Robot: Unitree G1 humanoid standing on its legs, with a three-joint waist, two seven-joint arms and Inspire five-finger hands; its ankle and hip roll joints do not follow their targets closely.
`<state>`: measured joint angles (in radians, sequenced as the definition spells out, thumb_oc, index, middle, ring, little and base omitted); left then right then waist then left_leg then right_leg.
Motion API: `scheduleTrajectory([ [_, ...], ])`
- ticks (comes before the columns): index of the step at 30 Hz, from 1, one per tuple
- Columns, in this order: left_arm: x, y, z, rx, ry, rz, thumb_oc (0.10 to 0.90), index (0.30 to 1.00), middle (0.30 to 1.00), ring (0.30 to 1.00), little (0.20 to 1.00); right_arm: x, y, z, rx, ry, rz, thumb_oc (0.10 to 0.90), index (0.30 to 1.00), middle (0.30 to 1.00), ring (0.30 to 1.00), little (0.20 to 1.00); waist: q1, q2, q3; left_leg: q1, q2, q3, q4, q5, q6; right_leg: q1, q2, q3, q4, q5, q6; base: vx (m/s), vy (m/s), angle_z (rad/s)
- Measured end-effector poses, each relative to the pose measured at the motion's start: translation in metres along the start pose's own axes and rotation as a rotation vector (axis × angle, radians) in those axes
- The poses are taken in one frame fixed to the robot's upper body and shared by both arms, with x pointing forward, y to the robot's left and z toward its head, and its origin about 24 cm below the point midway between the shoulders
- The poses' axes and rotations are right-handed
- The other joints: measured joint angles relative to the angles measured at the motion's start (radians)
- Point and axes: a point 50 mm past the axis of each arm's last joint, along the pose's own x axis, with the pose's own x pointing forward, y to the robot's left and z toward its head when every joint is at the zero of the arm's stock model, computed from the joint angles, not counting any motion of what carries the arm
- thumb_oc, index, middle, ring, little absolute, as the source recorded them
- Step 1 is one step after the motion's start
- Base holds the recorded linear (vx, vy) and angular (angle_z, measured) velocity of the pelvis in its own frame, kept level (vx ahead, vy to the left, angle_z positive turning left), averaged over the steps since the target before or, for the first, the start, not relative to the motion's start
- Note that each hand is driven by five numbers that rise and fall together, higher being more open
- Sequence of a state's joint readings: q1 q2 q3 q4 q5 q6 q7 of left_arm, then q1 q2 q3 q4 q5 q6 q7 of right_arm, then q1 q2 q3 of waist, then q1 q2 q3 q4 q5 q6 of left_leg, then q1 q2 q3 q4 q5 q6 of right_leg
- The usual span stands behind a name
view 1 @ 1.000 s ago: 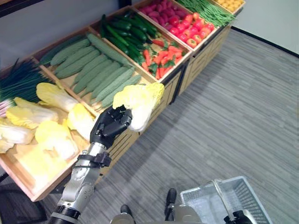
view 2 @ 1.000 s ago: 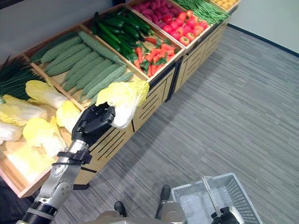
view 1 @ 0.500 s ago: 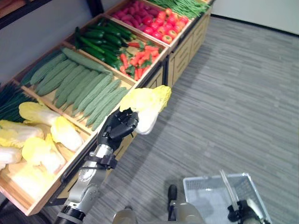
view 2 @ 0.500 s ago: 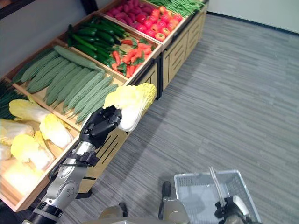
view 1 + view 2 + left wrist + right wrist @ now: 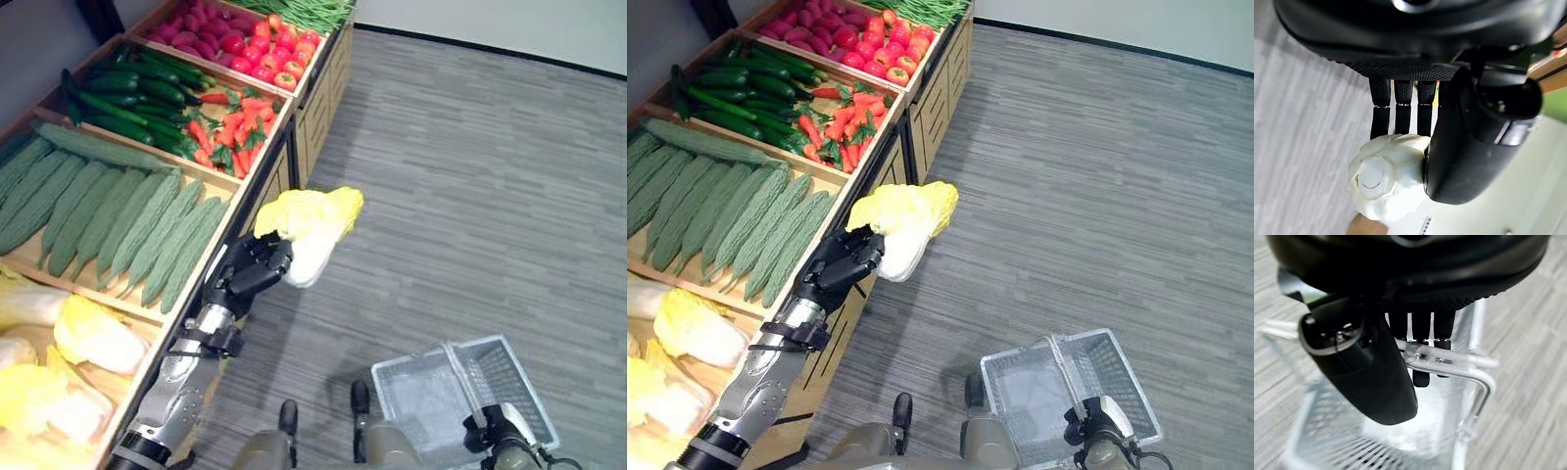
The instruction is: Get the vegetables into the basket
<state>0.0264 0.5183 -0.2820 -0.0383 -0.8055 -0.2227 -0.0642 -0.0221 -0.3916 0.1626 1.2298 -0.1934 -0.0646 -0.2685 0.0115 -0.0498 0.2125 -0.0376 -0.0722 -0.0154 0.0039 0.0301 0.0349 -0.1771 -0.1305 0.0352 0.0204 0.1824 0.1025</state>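
Left hand (image 5: 250,277) is wrapped round the pale yellow-white napa cabbage (image 5: 309,223), out over the floor; right hand (image 5: 1400,352) hooks the clear plastic basket's handle (image 5: 1449,363) (seemingly empty basket). Swing across, release low.

Left arm (image 5: 179,380): silver-grey cast forearm, entering the left eye view at 7 o'clock. A black collar sits at the wrist and a black ring near the elbow.

Left hand (image 5: 246,273): matt black, with a blocky back. In the left wrist view the fingers (image 5: 1402,110) are slim and square-sectioned with a fine dotted texture. The thumb (image 5: 1469,147) is bulky, smooth and rounded.

Right hand (image 5: 498,434): dark, at 5 o'clock. In the right wrist view it has the same textured fingers (image 5: 1421,331). Its glossy thumb (image 5: 1369,382) has small screws at the base.
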Motion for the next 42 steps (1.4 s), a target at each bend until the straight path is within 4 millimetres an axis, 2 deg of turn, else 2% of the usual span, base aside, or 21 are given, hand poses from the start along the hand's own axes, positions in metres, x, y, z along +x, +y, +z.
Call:
scheduleTrajectory([
  [2, -0.001, 0.003, 0.002, 0.020, 0.007, 0.002, 0.400, 0.300, 0.300, 0.300, 0.300, 0.002, -0.002, 0.008, 0.001, -0.022, -0.002, 0.400, 0.300, 0.300, 0.300, 0.300, 0.003, -0.003, 0.003, 0.001, -0.008, 0.049, -0.003, -0.003, 0.009, -0.014, -0.008, 0.040, -0.013, 0.020, 0.020, -0.11, 0.106, -0.56],
  [4, -0.001, 0.005, 0.003, 0.033, 0.008, 0.001, 0.400, 0.300, 0.300, 0.300, 0.300, 0.002, -0.001, 0.012, 0.005, -0.034, 0.000, 0.400, 0.300, 0.300, 0.300, 0.300, -0.003, -0.010, 0.007, 0.009, -0.010, 0.068, -0.010, -0.004, 0.013, -0.009, -0.015, 0.035, -0.028, 0.020, 0.028, -0.12, 0.054, -0.38],
  [5, 0.000, 0.005, 0.004, 0.034, 0.006, -0.001, 0.400, 0.300, 0.300, 0.300, 0.300, 0.002, -0.001, 0.013, 0.006, -0.036, 0.001, 0.400, 0.300, 0.300, 0.300, 0.300, 0.003, -0.010, 0.010, 0.012, 0.000, 0.091, -0.010, -0.004, 0.028, -0.012, -0.019, -0.002, -0.015, 0.008, 0.029, -0.11, 0.047, -0.63],
  [6, 0.000, 0.006, 0.003, 0.033, 0.010, 0.003, 0.400, 0.300, 0.300, 0.300, 0.300, 0.004, -0.004, 0.014, 0.004, -0.021, -0.008, 0.400, 0.300, 0.300, 0.300, 0.300, 0.027, 0.008, 0.022, 0.025, 0.043, 0.125, -0.009, -0.009, 0.033, -0.019, -0.033, -0.138, 0.112, -0.075, 0.038, -0.12, 0.055, -0.73],
  [8, -0.001, 0.007, 0.004, 0.044, 0.012, 0.002, 0.400, 0.300, 0.300, 0.300, 0.300, 0.004, -0.005, 0.012, 0.000, -0.014, -0.010, 0.400, 0.300, 0.300, 0.300, 0.300, 0.036, 0.007, 0.024, 0.033, 0.069, 0.141, -0.008, -0.010, 0.033, 0.036, -0.073, -0.172, 0.144, -0.107, 0.063, -0.07, 0.016, -0.47],
  [9, -0.001, 0.008, 0.004, 0.047, 0.016, 0.004, 0.400, 0.300, 0.300, 0.300, 0.300, 0.004, -0.008, 0.012, -0.004, -0.015, -0.014, 0.400, 0.300, 0.300, 0.300, 0.300, 0.044, 0.008, 0.025, 0.039, 0.077, 0.161, -0.007, -0.010, 0.033, 0.050, -0.106, -0.216, 0.188, -0.145, 0.072, 0.01, -0.048, -0.37],
  [10, -0.002, 0.009, 0.004, 0.051, 0.021, 0.006, 0.400, 0.300, 0.300, 0.300, 0.300, 0.004, -0.009, 0.009, -0.004, -0.007, -0.020, 0.400, 0.300, 0.300, 0.300, 0.300, 0.058, 0.009, 0.024, 0.045, 0.083, 0.168, -0.007, -0.011, 0.032, 0.067, -0.134, -0.243, 0.200, -0.153, 0.074, 0.00, -0.073, -0.47],
  [11, -0.002, 0.010, 0.004, 0.057, 0.022, 0.006, 0.400, 0.300, 0.300, 0.300, 0.300, 0.005, -0.012, 0.011, -0.004, -0.017, -0.028, 0.400, 0.300, 0.300, 0.300, 0.300, 0.062, 0.007, 0.023, 0.049, 0.087, 0.169, -0.007, -0.012, 0.029, 0.108, -0.147, -0.235, 0.165, -0.145, 0.074, 0.00, -0.093, -0.41],
  [12, -0.002, 0.012, 0.006, 0.067, 0.023, 0.005, 0.400, 0.300, 0.300, 0.300, 0.300, 0.006, -0.015, 0.013, 0.008, -0.022, -0.036, 0.400, 0.300, 0.300, 0.300, 0.300, 0.059, -0.001, 0.019, 0.059, 0.086, 0.172, -0.021, -0.003, 0.004, 0.173, -0.148, -0.207, 0.069, -0.131, 0.085, 0.01, -0.104, -0.36],
  [15, -0.002, 0.010, 0.004, 0.058, 0.022, 0.001, 0.400, 0.300, 0.300, 0.300, 0.300, 0.010, -0.028, 0.031, 0.022, -0.077, -0.071, 0.400, 0.300, 0.300, 0.300, 0.300, 0.067, 0.007, 0.014, 0.066, 0.107, 0.206, -0.049, 0.023, -0.040, 0.201, -0.116, -0.210, -0.042, -0.137, 0.093, 0.01, -0.151, -0.42],
  [18, -0.005, 0.008, 0.000, 0.041, 0.035, 0.001, 0.400, 0.300, 0.300, 0.300, 0.300, 0.009, -0.036, 0.055, 0.031, -0.186, -0.098, 0.400, 0.300, 0.300, 0.300, 0.300, 0.049, 0.021, -0.001, 0.080, 0.160, 0.221, -0.063, 0.042, -0.072, 0.222, -0.052, -0.188, -0.108, -0.101, 0.063, 0.01, -0.176, -0.34],
  [21, -0.006, 0.006, -0.001, 0.042, 0.038, -0.018, 0.400, 0.300, 0.300, 0.300, 0.300, 0.005, -0.051, 0.071, 0.001, -0.290, -0.136, 0.400, 0.300, 0.300, 0.300, 0.300, 0.040, 0.033, -0.017, 0.081, 0.196, 0.223, -0.075, 0.053, -0.088, 0.207, -0.022, -0.176, -0.113, -0.097, 0.051, 0.01, -0.135, -0.17],
  [24, -0.005, 0.004, -0.002, 0.087, 0.045, -0.033, 0.400, 0.300, 0.300, 0.300, 0.300, 0.001, -0.072, 0.087, -0.059, -0.388, -0.189, 0.400, 0.300, 0.300, 0.300, 0.300, 0.023, 0.051, -0.031, 0.079, 0.205, 0.221, -0.089, 0.063, -0.104, 0.197, -0.013, -0.173, -0.113, -0.091, 0.041, -0.01, -0.096, -0.05],
  [25, -0.005, 0.003, -0.002, 0.125, 0.052, -0.046, 0.400, 0.300, 0.300, 0.300, 0.300, -0.001, -0.077, 0.092, -0.067, -0.412, -0.201, 0.400, 0.300, 0.300, 0.300, 0.300, 0.020, 0.055, -0.036, 0.079, 0.205, 0.222, -0.091, 0.064, -0.106, 0.194, -0.013, -0.171, -0.113, -0.090, 0.041, 0.01, -0.095, -0.05],
  [27, -0.001, 0.000, 0.000, 0.348, 0.093, -0.140, 0.400, 0.300, 0.300, 0.300, 0.300, -0.007, -0.088, 0.112, -0.100, -0.510, -0.228, 0.400, 0.300, 0.300, 0.300, 0.300, 0.007, 0.069, -0.050, 0.078, 0.206, 0.223, -0.091, 0.065, -0.107, 0.189, -0.014, -0.168, -0.113, -0.086, 0.040, 0.01, -0.062, -0.04],
  [31, 0.007, -0.012, -0.002, 0.563, 0.114, -0.272, 0.400, 0.300, 0.300, 0.300, 0.300, -0.015, -0.092, 0.137, -0.114, -0.616, -0.237, 0.400, 0.300, 0.300, 0.300, 0.300, -0.004, 0.084, -0.068, 0.076, 0.202, 0.233, -0.091, 0.062, -0.111, 0.179, -0.012, -0.155, -0.112, -0.080, 0.038, 0.04, -0.032, -0.10],
  [32, 0.015, -0.021, -0.003, 0.721, 0.118, -0.363, 0.400, 0.300, 0.300, 0.300, 0.300, -0.022, -0.090, 0.153, -0.138, -0.690, -0.223, 0.400, 0.300, 0.300, 0.300, 0.300, -0.001, 0.088, -0.070, 0.078, 0.201, 0.251, -0.091, 0.063, -0.111, 0.175, -0.010, -0.141, -0.107, -0.070, 0.038, 0.04, -0.017, -0.21],
  [38, 0.026, -0.045, -0.008, 1.020, 0.033, -0.536, 0.400, 0.300, 0.300, 0.300, 0.300, -0.039, -0.085, 0.178, -0.118, -0.830, -0.191, 0.400, 0.300, 0.300, 0.300, 0.300, -0.028, 0.089, -0.072, 0.088, 0.200, 0.263, -0.091, 0.063, -0.111, 0.178, -0.010, -0.128, -0.107, -0.069, 0.038, 0.03, -0.002, -0.08],
  [42, 0.029, -0.043, -0.032, 1.172, 0.053, -0.545, 0.400, 0.300, 0.300, 0.300, 0.300, -0.048, -0.080, 0.189, -0.101, -0.889, -0.156, 0.400, 0.300, 0.300, 0.300, 0.300, -0.035, 0.087, -0.074, 0.099, 0.201, 0.272, -0.091, 0.063, -0.111, 0.181, -0.009, -0.118, -0.107, -0.067, 0.037, 0.03, 0.012, -0.07],
])
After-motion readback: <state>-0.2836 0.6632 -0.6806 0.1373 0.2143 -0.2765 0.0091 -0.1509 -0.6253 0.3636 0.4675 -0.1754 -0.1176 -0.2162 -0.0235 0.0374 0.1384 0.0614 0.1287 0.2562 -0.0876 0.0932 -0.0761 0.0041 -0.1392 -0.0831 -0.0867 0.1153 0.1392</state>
